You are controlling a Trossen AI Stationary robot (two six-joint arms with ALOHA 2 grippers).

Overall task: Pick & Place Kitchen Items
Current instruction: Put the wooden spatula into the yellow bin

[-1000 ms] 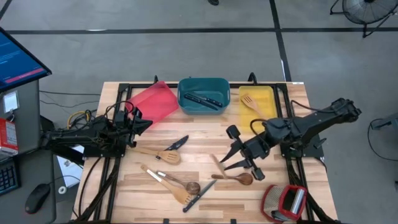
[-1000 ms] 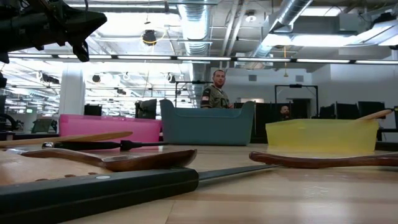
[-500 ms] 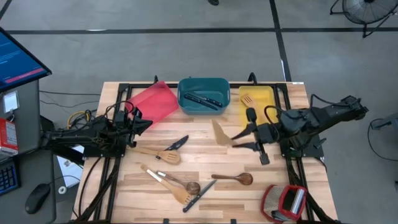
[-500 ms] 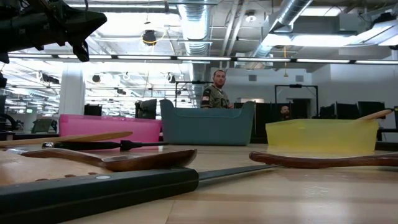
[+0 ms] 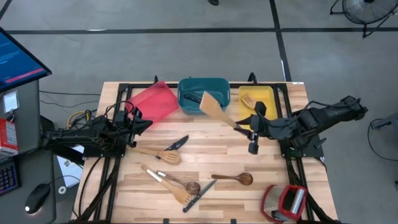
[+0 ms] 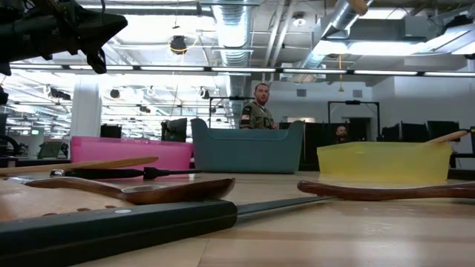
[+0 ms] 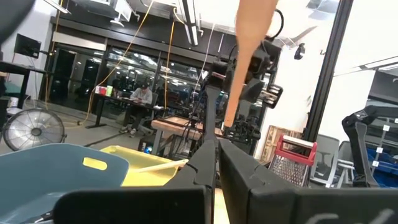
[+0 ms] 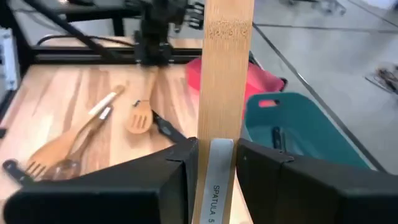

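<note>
My right gripper is shut on a light wooden spatula, held in the air over the gap between the teal tray and the yellow tray. The blade hangs over the teal tray's right near corner. Black-handled knives lie in the teal tray, and a slotted spatula lies in the yellow one. Several wooden utensils and knives lie on the table, among them a dark spoon. My left gripper rests shut at the left edge. My right gripper pinches the spatula's handle between its two fingers, near the end with a paper label. The spatula runs straight on from the fingers, toward the table's far left. It is lifted clear of the table, its blade the farthest part.
A red tray lies tilted at the far left, beside the teal one. A red-and-silver object sits at the near right corner. Bare tabletop shows between the trays and the loose utensils. A person stands in the room beyond the table.
My right gripper has carried the spatula from above the table beside the dark spoon toward the far edge. Its wrist has turned, so the blade has swung from the near left round to the teal tray. The spatula is still lifted clear.
</note>
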